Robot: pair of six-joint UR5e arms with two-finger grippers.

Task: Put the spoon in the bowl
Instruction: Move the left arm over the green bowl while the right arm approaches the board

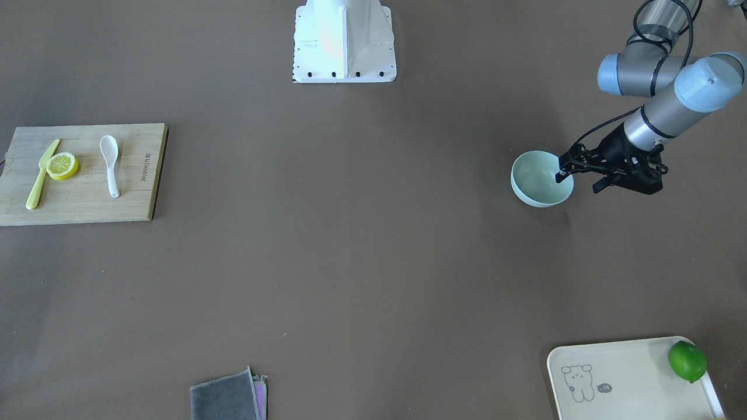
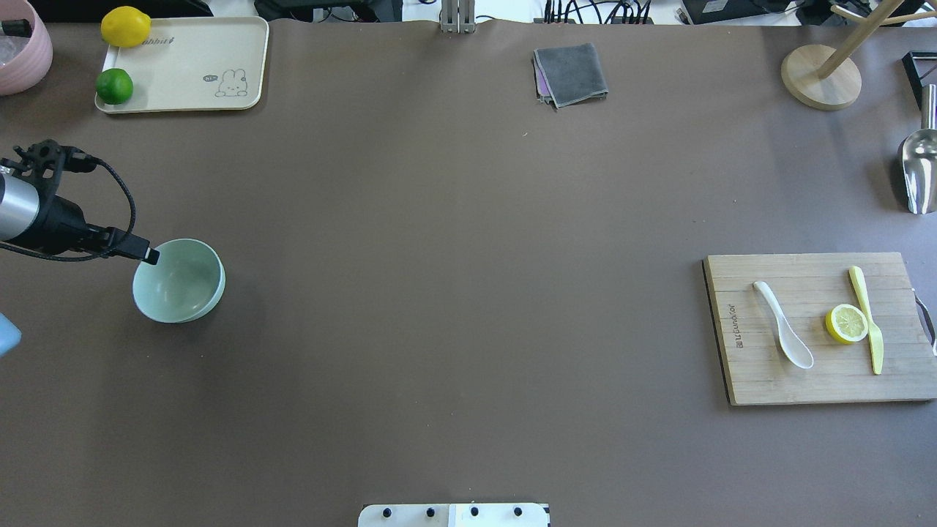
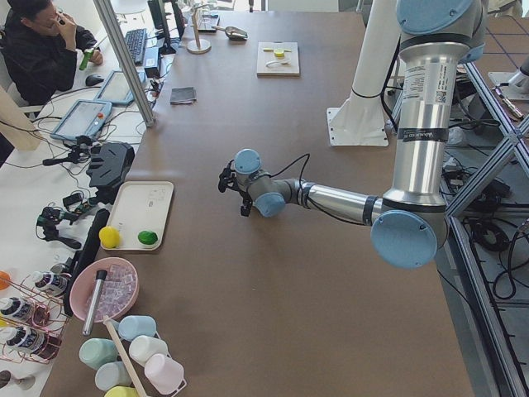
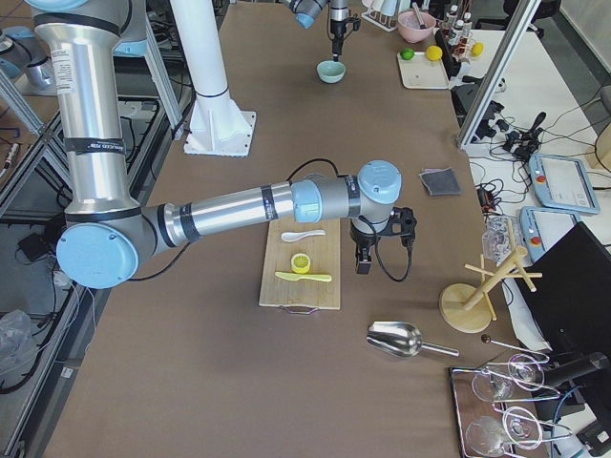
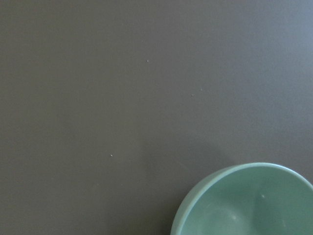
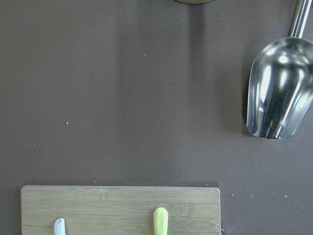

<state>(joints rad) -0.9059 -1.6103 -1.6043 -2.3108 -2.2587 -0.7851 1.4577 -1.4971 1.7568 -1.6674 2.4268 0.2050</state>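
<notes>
The white spoon [image 1: 110, 163] lies on a wooden cutting board [image 1: 87, 201], scoop toward the robot; it also shows in the overhead view [image 2: 783, 326]. The empty mint-green bowl [image 1: 540, 181] stands on the table far across from it [image 2: 179, 282]. My left gripper [image 1: 579, 181] points down at the bowl's rim; its jaws look open, one finger over the bowl's inside, the other outside. My right gripper [image 4: 363, 263] hangs above the table just off the board's edge, near the spoon [image 4: 304, 235]. It is open.
A yellow knife [image 1: 41, 175] and a lemon slice [image 1: 62, 165] share the board. A cream tray [image 1: 624, 385] holds a lime [image 1: 687, 360]. A grey cloth [image 1: 224, 399], a metal scoop [image 2: 919, 168] and a wooden stand [image 2: 820, 77] lie at the table's edges.
</notes>
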